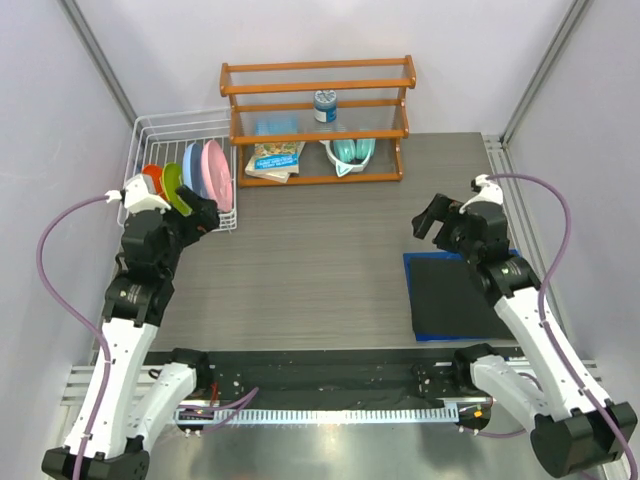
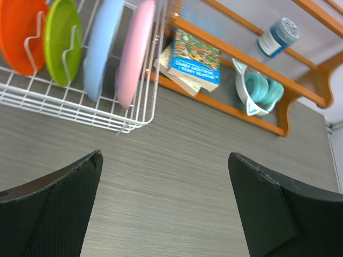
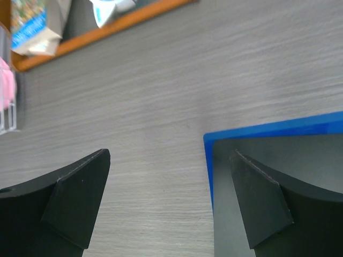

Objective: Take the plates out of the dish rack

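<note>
The left gripper hangs open just before the dish rack, where four plates stand upright, so I would pinch the pink plate at its rim and lift straight up.

The left arm rises from its base and bends forward at the elbow. The left pincer points ahead and to the right, its jaws spread wide with nothing between the black fingers. The right arm leans outward, then folds inward. The right pincer points left, likewise parted and holding nothing.
</note>
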Action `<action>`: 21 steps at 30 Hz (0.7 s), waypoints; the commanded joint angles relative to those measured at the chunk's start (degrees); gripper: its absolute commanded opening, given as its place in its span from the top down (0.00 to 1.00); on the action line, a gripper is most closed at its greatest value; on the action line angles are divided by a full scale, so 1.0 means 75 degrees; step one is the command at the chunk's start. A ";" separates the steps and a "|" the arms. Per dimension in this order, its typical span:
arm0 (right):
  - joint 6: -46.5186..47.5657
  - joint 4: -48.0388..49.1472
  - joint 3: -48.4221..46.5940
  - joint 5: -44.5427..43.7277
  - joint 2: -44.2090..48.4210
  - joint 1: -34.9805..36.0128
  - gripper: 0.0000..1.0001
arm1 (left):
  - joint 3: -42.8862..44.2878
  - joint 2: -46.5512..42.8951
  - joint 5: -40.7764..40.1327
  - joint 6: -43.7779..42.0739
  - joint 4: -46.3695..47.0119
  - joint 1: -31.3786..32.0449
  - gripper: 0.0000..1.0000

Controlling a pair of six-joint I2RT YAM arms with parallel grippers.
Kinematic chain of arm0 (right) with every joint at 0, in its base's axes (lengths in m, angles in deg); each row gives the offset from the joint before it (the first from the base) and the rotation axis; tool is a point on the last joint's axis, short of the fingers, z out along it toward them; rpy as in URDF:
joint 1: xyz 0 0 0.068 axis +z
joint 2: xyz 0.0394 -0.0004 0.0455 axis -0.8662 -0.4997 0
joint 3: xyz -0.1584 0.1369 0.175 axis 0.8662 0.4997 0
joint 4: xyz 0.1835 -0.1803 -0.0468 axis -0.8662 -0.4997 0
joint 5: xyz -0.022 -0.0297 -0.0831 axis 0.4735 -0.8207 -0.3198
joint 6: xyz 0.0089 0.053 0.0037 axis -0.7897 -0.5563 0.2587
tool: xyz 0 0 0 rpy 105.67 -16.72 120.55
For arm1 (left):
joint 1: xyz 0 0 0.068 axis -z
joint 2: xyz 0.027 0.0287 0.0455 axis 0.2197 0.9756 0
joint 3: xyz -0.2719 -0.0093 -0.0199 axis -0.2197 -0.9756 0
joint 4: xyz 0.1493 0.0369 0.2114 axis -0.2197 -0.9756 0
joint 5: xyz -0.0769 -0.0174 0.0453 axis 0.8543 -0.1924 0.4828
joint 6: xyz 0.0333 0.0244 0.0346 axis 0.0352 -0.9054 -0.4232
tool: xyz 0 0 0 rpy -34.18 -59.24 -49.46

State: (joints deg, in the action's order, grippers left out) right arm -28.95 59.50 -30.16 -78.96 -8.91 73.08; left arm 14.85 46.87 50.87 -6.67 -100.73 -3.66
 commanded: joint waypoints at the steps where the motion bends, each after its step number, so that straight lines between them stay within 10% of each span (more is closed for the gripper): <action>1: -0.0367 0.0294 0.0024 -0.0403 0.0826 0.0052 0.00 | 0.0186 -0.0164 -0.0570 0.0464 -0.0234 0.0002 0.01; 8: -0.1014 0.2180 0.1877 0.0322 0.1718 0.0052 0.00 | -0.0365 -0.0189 0.0031 0.0253 0.0657 0.0002 0.01; 21: -0.0205 0.2203 0.1304 0.0042 -0.0098 0.0052 0.00 | 0.0748 0.3312 -0.0964 -0.1105 0.2846 0.0014 0.00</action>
State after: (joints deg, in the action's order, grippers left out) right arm -32.27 71.17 -18.22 -78.47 -8.64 73.14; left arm 15.61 67.61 49.47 -9.93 -89.13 -3.66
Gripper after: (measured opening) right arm 0.996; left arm 0.994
